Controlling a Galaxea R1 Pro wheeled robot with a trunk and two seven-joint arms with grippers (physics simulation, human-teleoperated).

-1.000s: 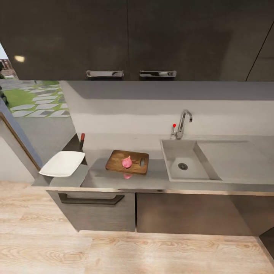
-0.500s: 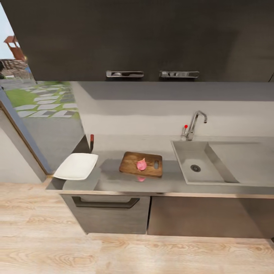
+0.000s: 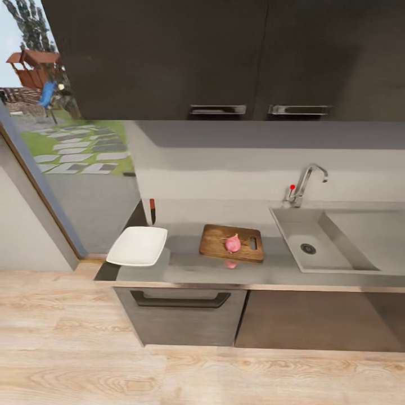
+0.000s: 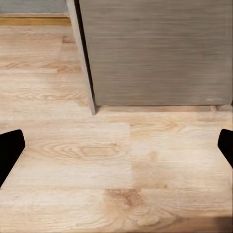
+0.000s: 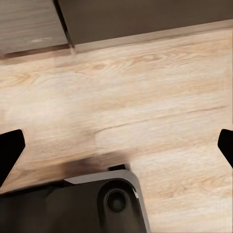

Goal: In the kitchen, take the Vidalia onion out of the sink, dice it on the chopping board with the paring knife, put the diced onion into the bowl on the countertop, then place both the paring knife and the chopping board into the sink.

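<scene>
Head view: the kitchen run seen from in front and above.
Countertop (image 3: 185,264): long grey worktop over dark grey cabinets, wall cabinets above.
Chopping board (image 3: 216,239): brown wooden board lying flat on the countertop, between the bowl and the sink.
Vidalia onion (image 3: 232,243): pinkish, resting on the chopping board, beside the board's handle slot; its pink reflection shows on the countertop just in front of the board.
Bowl (image 3: 138,246): white, squarish and shallow, at the end of the countertop nearest the window, well apart from the board.
Paring knife (image 3: 152,210): reddish handle towards the wall, dark blade towards the front, lying flat on the countertop just behind the bowl.
Sink (image 3: 315,247): grey basin with a round drain, drainboard alongside it, chrome tap (image 3: 306,183) with a red dot behind it.
Floor (image 3: 67,337): pale wood planks in front of the cabinets.

Left wrist view: looking down at the floor.
Left gripper (image 4: 116,150): two dark fingertips (image 4: 9,150) at opposite edges of the picture, spread wide, nothing between them.
Ahead of the fingers: the base of a grey wood-grain cabinet (image 4: 155,53) meeting the plank floor.

Right wrist view: looking down at the floor.
Right gripper (image 5: 116,148): dark fingertips (image 5: 9,148) spread wide apart, nothing held.
Between the fingers: bare planks; nearer the wrist, a dark rounded part of the robot (image 5: 97,204).
Beyond the fingers: the cabinet plinth (image 5: 145,19).
</scene>
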